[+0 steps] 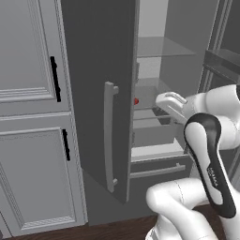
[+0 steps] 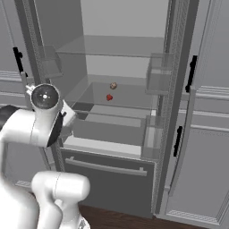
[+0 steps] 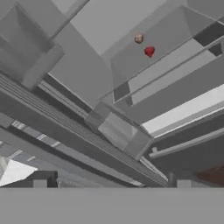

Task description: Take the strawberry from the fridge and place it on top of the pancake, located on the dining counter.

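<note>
The fridge [image 1: 96, 65] stands with both doors swung open, showing pale glass shelves [image 2: 127, 96]. On the middle shelf lies the strawberry [image 1: 136, 101] [image 2: 109, 97] [image 3: 149, 51], tiny and red, towards the back. My gripper [image 1: 161, 114] [image 3: 111, 183] hovers in front of the open compartment, lower than the berry and well short of it. It is open with nothing between its fingers; the two tips stand far apart in the hand view. The pancake and the dining counter are out of view.
A small brown round thing [image 2: 113, 85] [image 3: 138, 38] sits just behind the strawberry. Door bins [image 2: 159, 74] jut from the right door. The left door's bar handle [image 1: 109, 136] faces me. Light grey cabinets [image 1: 28, 93] flank the fridge. The bottom drawer [image 2: 107, 172] is closed.
</note>
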{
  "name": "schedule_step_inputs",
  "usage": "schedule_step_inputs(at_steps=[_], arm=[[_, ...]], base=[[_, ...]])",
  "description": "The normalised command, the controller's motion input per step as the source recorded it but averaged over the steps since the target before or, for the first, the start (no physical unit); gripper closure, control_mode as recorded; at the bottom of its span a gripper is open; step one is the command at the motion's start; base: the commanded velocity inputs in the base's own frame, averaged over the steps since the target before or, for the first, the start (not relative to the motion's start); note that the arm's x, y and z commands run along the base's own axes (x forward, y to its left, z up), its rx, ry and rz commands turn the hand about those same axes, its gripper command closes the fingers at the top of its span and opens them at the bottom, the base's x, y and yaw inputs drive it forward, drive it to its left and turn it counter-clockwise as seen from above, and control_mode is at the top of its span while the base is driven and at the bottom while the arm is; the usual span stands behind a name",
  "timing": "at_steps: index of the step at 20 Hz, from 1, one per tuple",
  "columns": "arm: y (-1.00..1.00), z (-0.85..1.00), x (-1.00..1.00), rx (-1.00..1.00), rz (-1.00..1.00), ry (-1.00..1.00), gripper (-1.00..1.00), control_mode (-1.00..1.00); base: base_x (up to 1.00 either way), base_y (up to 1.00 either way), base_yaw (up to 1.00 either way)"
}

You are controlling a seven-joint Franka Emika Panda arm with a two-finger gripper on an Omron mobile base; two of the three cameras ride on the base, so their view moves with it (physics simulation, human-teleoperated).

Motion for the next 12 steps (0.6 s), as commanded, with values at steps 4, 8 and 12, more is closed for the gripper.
schedule_step_inputs(at_steps=[4, 8, 12], arm=[[0.00, -0.44, 0.47, 0.32, 0.07, 0.08, -1.00, -1.00], [0.00, -0.33, 0.51, 0.30, 0.09, 0.09, -1.00, -1.00], [0.11, 0.00, 0.46, 0.23, 0.11, 0.07, -1.00, -1.00]], base=[[0.00, 0.00, 0.00], [0.00, 0.00, 0.00], [0.00, 0.00, 0.00]])
